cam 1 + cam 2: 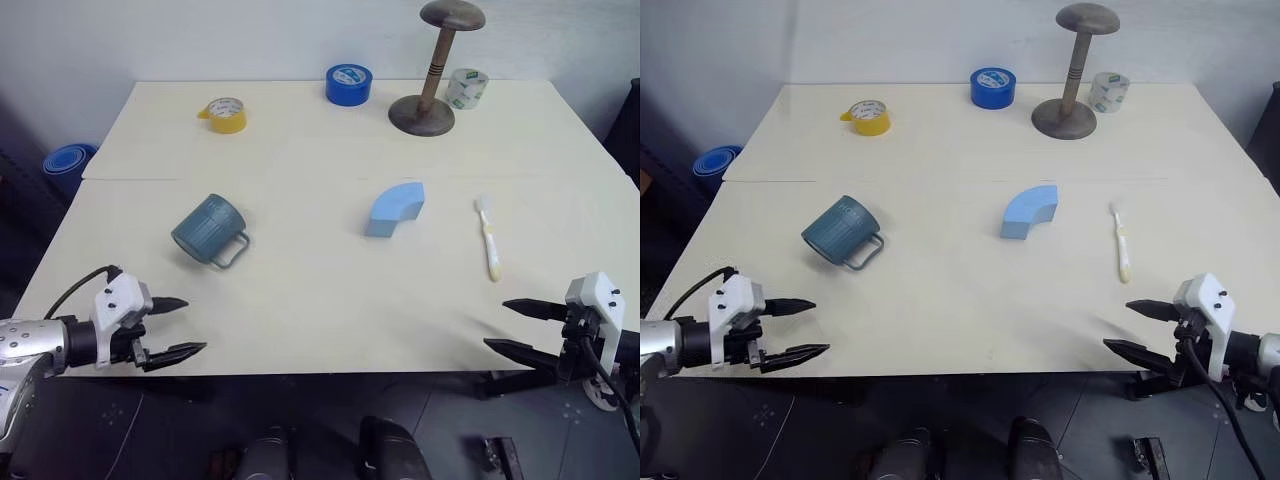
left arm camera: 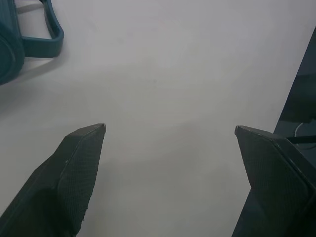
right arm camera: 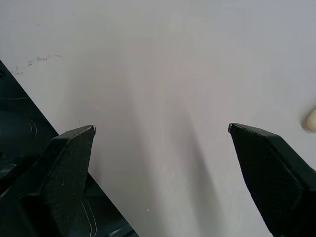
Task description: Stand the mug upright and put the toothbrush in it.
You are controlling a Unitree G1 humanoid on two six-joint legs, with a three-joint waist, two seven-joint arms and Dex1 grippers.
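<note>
Along the far edge of the tabletop (image 1: 300, 130) stand four bystanders: a yellow tape roll (image 1: 225, 114) toward the far left, a blue tape roll (image 1: 349, 84) near the middle, a brown wooden stand (image 1: 432, 72) with a round base and domed top, and a clear tape roll (image 1: 467, 88) just beside that stand on its right. A light blue curved foam block (image 1: 396, 207) lies near the centre, between the two task items and well apart from both. Nothing lies between either hand and the item nearest it.

The mug (image 1: 209, 230), dusty teal-blue with a ribbed wall, lies tipped on its side in the left half, its squarish loop handle pointing toward the near edge. Its inside cannot be seen from here. The toothbrush (image 1: 488, 236) lies flat in the right half, white bristled head toward the far edge, pale yellow handle toward the near edge.

The left hand (image 1: 178, 327) hovers at the near left corner, fingers spread wide, holding nothing. The right hand (image 1: 520, 328) hovers at the near right corner, likewise wide open and empty.
</note>
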